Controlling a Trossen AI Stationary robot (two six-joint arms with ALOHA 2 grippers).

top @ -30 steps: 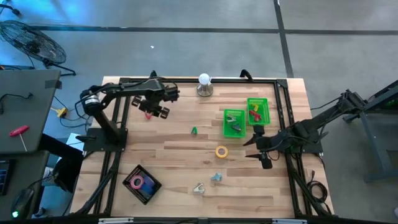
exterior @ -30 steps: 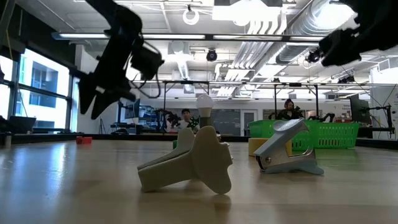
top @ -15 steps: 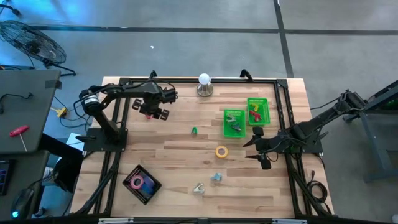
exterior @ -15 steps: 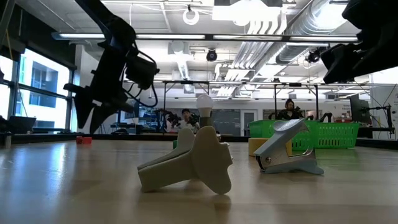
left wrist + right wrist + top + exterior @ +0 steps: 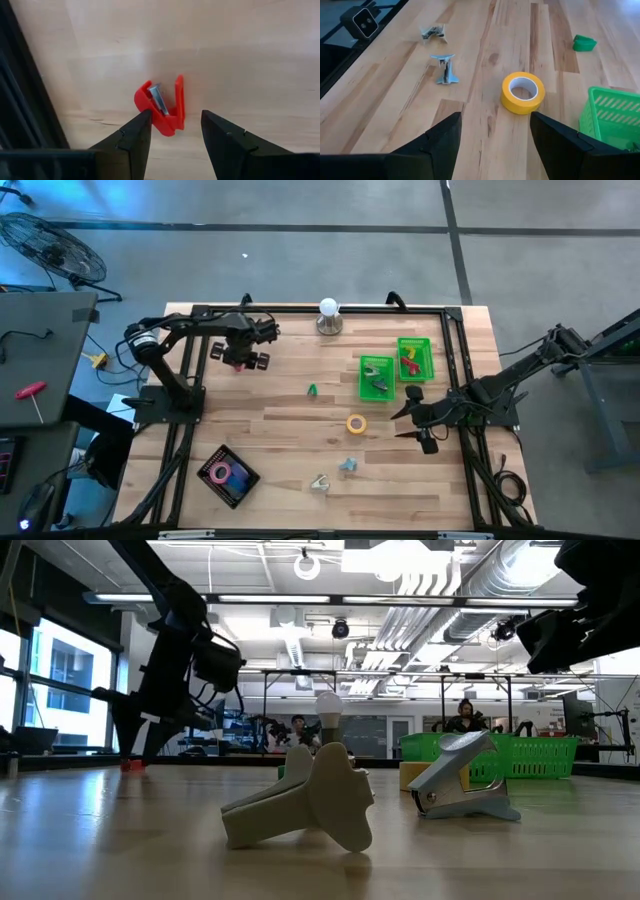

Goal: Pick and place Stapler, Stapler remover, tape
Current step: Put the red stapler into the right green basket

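A red stapler remover (image 5: pixel 162 105) lies on the wood near the table's far left, also showing in the low view (image 5: pixel 133 765). My left gripper (image 5: pixel 175 117) (image 5: pixel 241 356) is open and low over it, one finger on either side, the remover just ahead of the tips. A yellow tape roll (image 5: pixel 356 423) (image 5: pixel 522 92) lies flat mid-table. My right gripper (image 5: pixel 402 420) (image 5: pixel 495 122) hovers open to its right. A blue stapler remover (image 5: pixel 348 465) (image 5: pixel 443 69) and a pale one (image 5: pixel 319 483) lie nearer the near edge. Pink and purple tape rolls sit in a black tray (image 5: pixel 228 475).
Two green bins (image 5: pixel 376 377) (image 5: pixel 414 358) stand right of centre, holding a dark thing and small red and yellow things. A small green piece (image 5: pixel 312 390) lies mid-table. A bulb on a stand (image 5: pixel 329 317) sits at the far edge. A black frame (image 5: pixel 186 400) borders the table.
My left gripper has come down, from well above the table to just over the red stapler remover. Nothing on the table has moved.
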